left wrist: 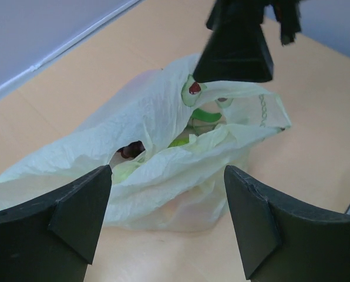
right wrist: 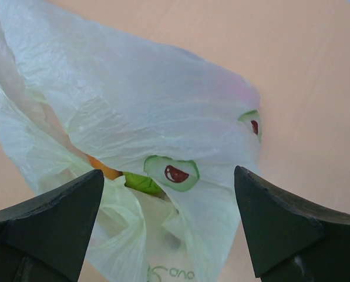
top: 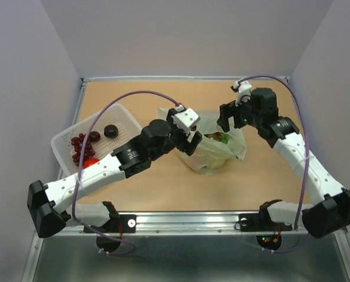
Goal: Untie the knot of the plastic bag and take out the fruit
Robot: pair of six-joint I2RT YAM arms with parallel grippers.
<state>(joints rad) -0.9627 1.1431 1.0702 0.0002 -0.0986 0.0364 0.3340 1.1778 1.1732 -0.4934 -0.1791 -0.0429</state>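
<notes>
The pale green plastic bag (top: 213, 154) lies crumpled mid-table, its mouth gaping upward. No tied knot shows; loose strips hang at the edges. Fruit (top: 217, 138) shows inside the mouth: an orange piece (right wrist: 101, 167) and a green leaf (right wrist: 141, 182) in the right wrist view, green pieces (left wrist: 205, 115) and a dark one (left wrist: 131, 151) in the left wrist view. My left gripper (top: 191, 142) is open and empty at the bag's left side (left wrist: 166, 217). My right gripper (top: 225, 123) is open and empty above the bag's far right edge (right wrist: 169, 235).
A white basket (top: 66, 154) stands at the left with a red grape bunch (top: 81, 145), two dark plums (top: 110, 131) and a red item. The table's raised rim runs along the far and left sides.
</notes>
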